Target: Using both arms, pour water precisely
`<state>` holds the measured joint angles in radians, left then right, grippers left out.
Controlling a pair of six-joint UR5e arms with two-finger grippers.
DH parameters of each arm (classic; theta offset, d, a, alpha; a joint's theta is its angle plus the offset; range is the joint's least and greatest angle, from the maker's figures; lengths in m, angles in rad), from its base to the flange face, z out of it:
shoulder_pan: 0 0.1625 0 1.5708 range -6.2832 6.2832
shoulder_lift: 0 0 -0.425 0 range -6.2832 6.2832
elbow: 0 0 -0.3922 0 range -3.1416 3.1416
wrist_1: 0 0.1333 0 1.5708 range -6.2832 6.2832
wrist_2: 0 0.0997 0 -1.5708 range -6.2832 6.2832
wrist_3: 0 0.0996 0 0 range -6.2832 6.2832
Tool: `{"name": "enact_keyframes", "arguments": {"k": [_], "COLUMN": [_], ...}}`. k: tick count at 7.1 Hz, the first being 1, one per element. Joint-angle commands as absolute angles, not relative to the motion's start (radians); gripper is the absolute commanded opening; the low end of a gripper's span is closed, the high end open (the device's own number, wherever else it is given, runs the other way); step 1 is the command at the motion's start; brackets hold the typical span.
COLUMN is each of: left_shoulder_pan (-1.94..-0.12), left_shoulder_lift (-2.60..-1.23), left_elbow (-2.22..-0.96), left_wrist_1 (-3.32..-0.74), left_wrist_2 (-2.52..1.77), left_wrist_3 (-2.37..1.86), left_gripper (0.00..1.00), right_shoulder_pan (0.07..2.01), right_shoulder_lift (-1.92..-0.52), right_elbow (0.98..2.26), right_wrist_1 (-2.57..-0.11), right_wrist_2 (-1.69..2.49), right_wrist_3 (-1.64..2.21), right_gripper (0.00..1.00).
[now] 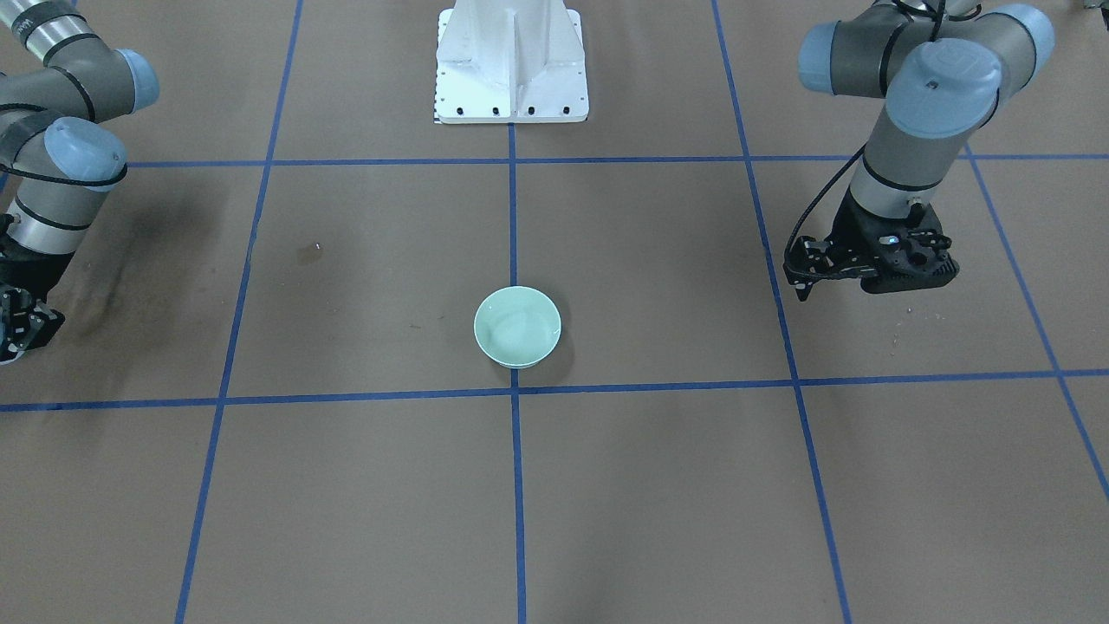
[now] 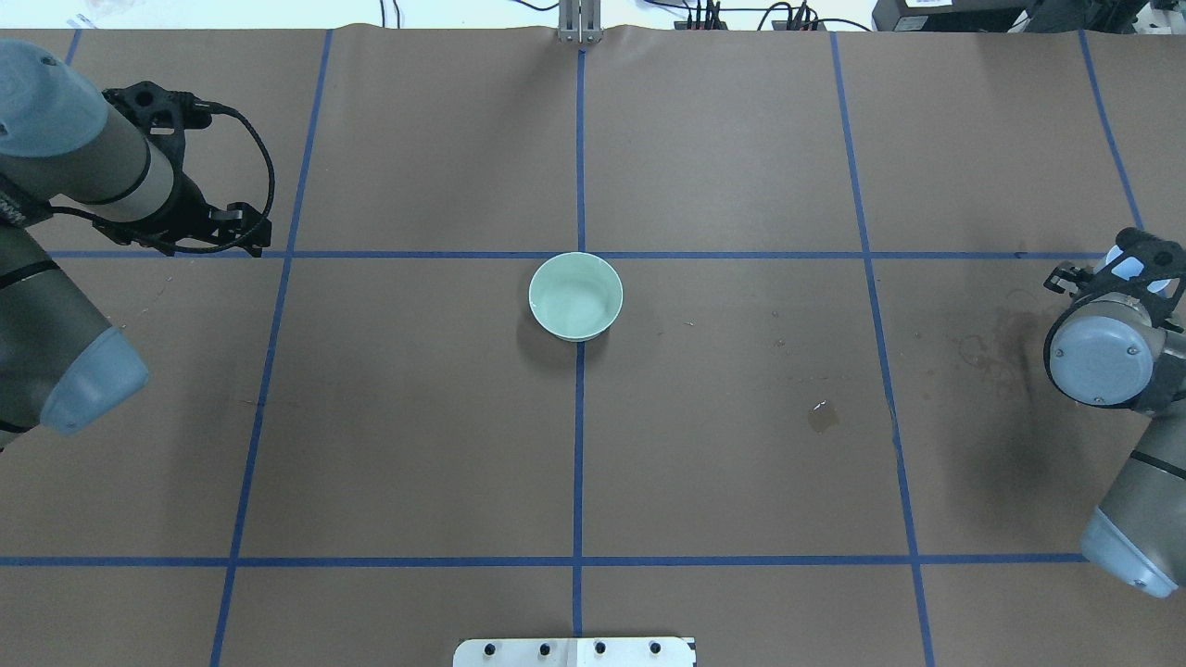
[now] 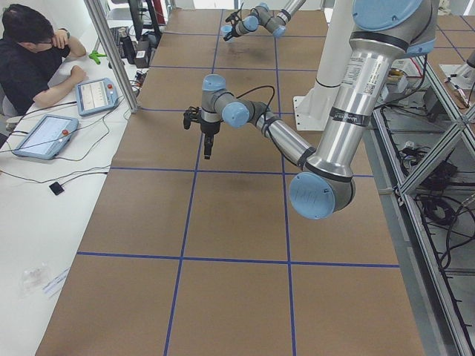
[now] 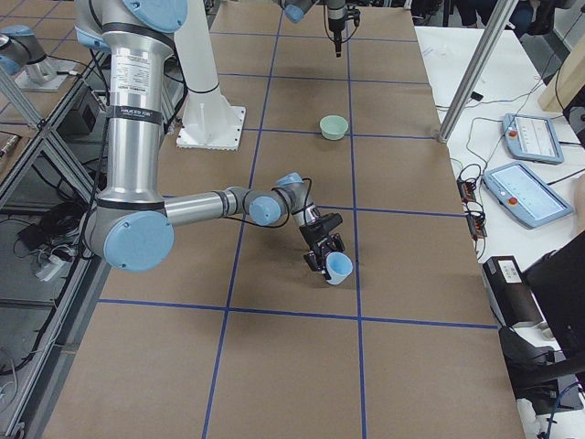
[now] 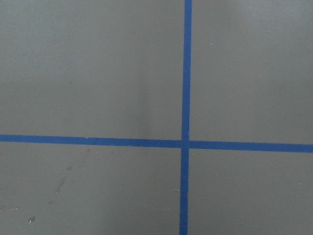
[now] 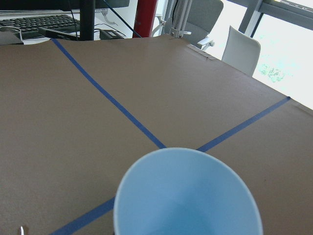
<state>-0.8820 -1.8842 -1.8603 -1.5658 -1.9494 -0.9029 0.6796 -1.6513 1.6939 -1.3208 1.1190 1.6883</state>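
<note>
My right gripper is shut on a light blue cup, held tilted low over the brown table at my right side. The cup fills the bottom of the right wrist view; I cannot tell whether it holds water. A pale green bowl stands at the table's middle on a tape crossing, far from both grippers. A small shiny puddle of water lies between the bowl and the right arm. My left gripper hangs above the table at my far left, fingers wide open and empty.
Blue tape lines split the table into squares. The white pedestal stands at my base. Dark damp stains mark the paper by the right arm. An operator and tablets are along the far edge.
</note>
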Motion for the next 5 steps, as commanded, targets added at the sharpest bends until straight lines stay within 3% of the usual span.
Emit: {"name": "enact_keyframes", "arguments": {"k": [1, 3, 5], "left_shoulder_pan": [-0.882, -0.882, -0.882], "left_shoulder_lift": [-1.888, -1.890, -1.890], "left_elbow": [-1.859, -1.859, -1.859], "left_wrist_1": [-1.565, -1.565, -1.565], "left_wrist_2": [-1.950, -1.948, -1.950], "left_wrist_3": [-0.902, -0.902, -0.902], "left_gripper": [1.00, 1.00, 1.00], "right_shoulder_pan": [0.680, 0.680, 0.680], "right_shoulder_lift": [-1.646, -1.646, -1.647], "right_elbow": [1.681, 1.664, 1.663], "right_wrist_1": [-1.321, -1.321, -1.321], "right_wrist_2": [1.121, 1.121, 1.121], "right_wrist_3": [1.686, 1.686, 1.686], "right_gripper": [0.00, 0.03, 0.20]}}
